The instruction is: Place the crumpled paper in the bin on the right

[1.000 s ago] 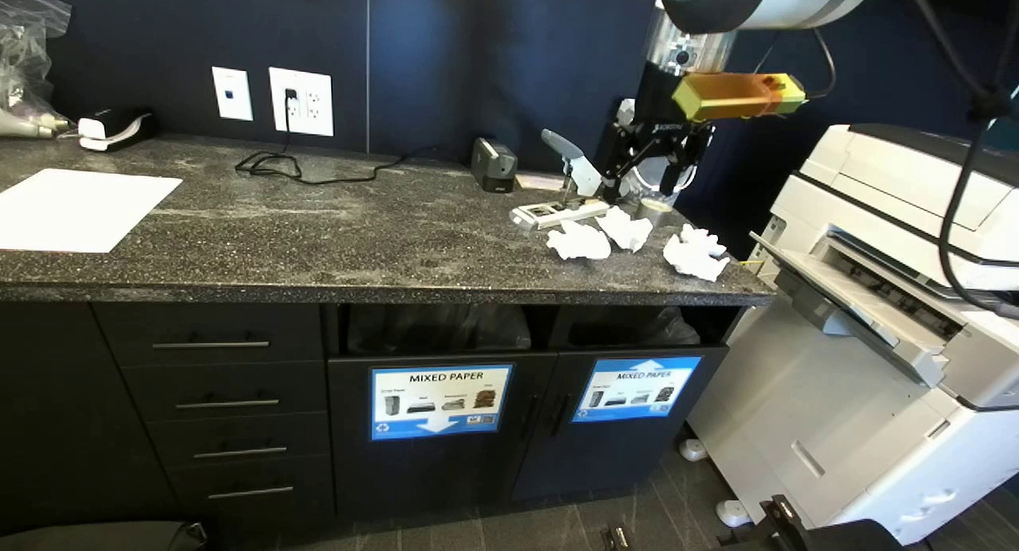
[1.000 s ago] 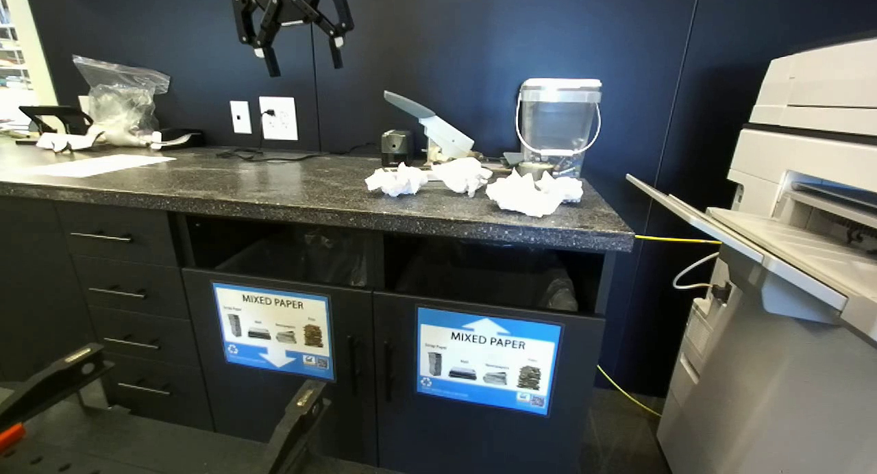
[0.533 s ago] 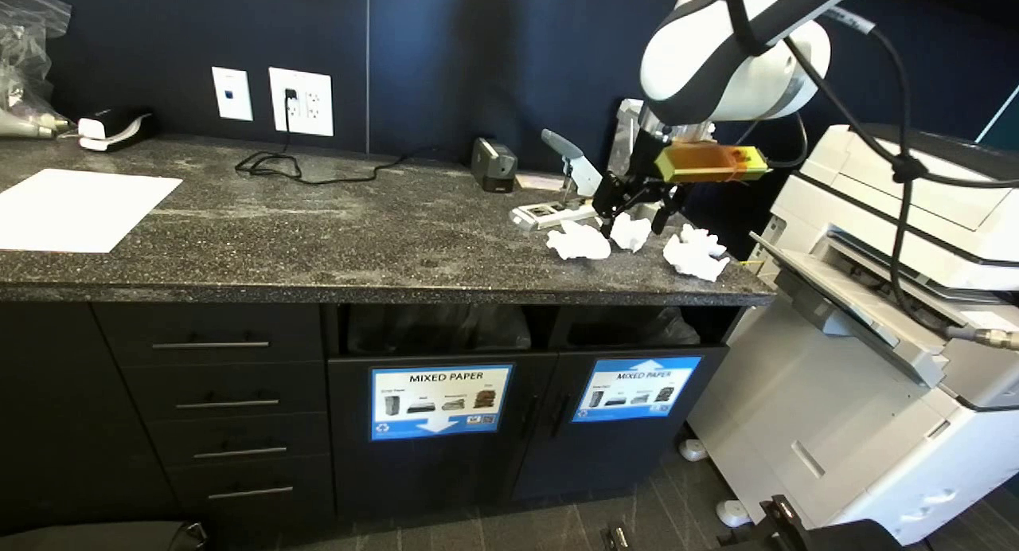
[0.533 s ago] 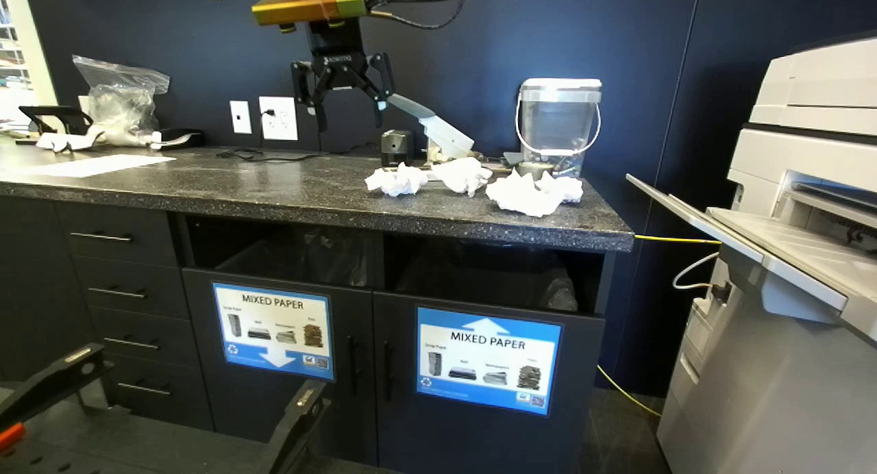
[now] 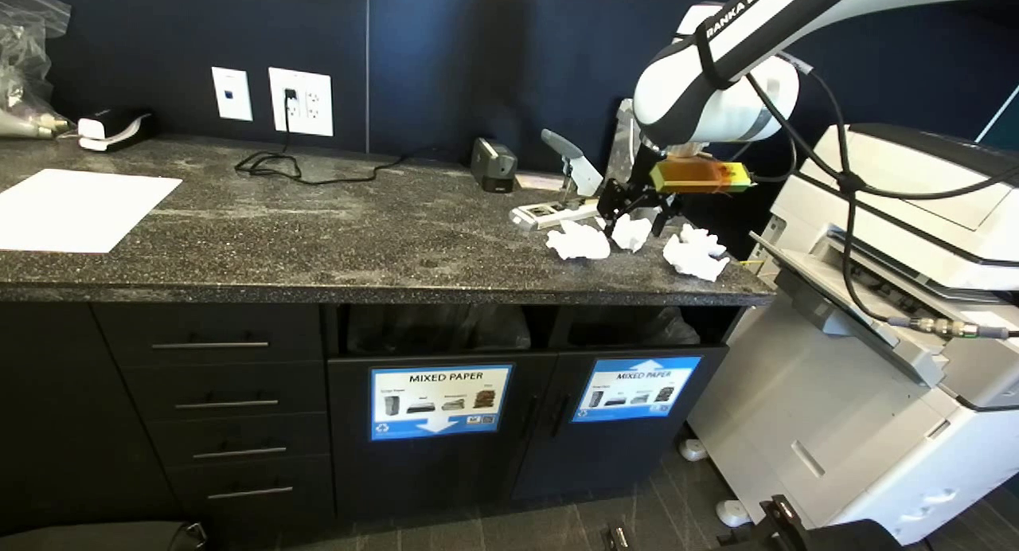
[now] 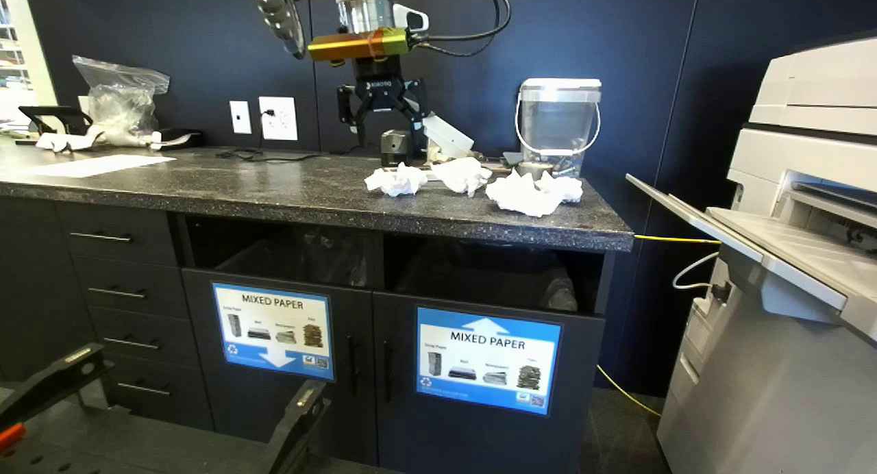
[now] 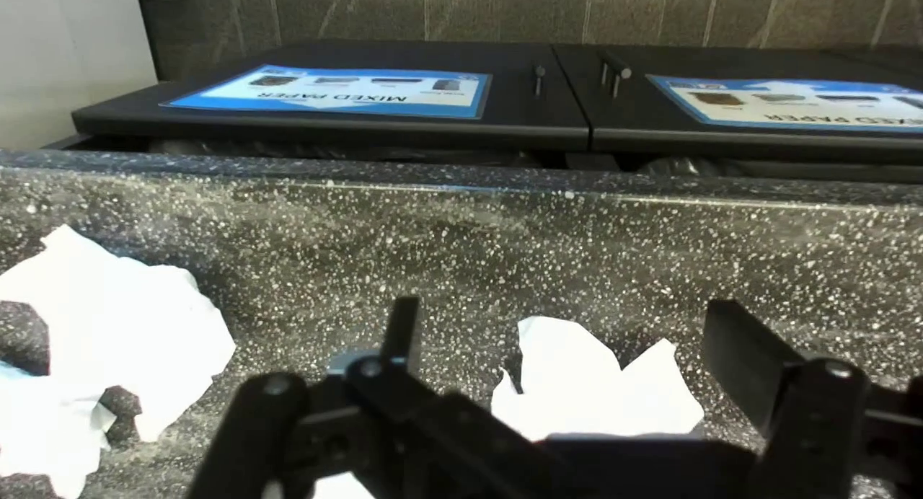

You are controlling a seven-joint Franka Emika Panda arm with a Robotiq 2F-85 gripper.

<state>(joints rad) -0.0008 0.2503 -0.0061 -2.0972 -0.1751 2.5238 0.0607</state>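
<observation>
Hanging my pincer (image 6: pixel 389 133) well above the worktop (image 6: pixel 288 179), I had its fingers (image 7: pixel 743 362) spread wide with nothing between them, which suited something bulky and, I guessed, soft: I judged that a wide gap would straddle such a shape without first knocking it aside. In the wrist view the nearest crumpled paper (image 7: pixel 595 394) showed in the space between those fingers, and in an exterior view it lay at about six o'clock from my pincer, well below it and untouched, so I took it for the likely pick. More paper lay toward four o'clock: a single ball (image 6: pixel 462 176), then a larger clump (image 6: pixel 527 194) near the front edge, which I could not surely call one piece or two. All of it rested on the stretch of worktop over the bin (image 6: pixel 479 275), presumably to make each trip short. That bin sat at about five o'clock from my pincer, tucked under the overhang, so a straight drop would not serve; I reckoned the paper had to go out past the edge and then in. Its label (image 6: pixel 489 361) carried an arrow (image 6: pixel 488 325) toward twelve o'clock, while the one below the neighbouring slot (image 6: pixel 277 248) pointed to six, which helped tell them apart. A clear tub (image 6: pixel 560 118) stood near the wall (image 6: pixel 473 90) at three o'clock, seemingly out of the way.
</observation>
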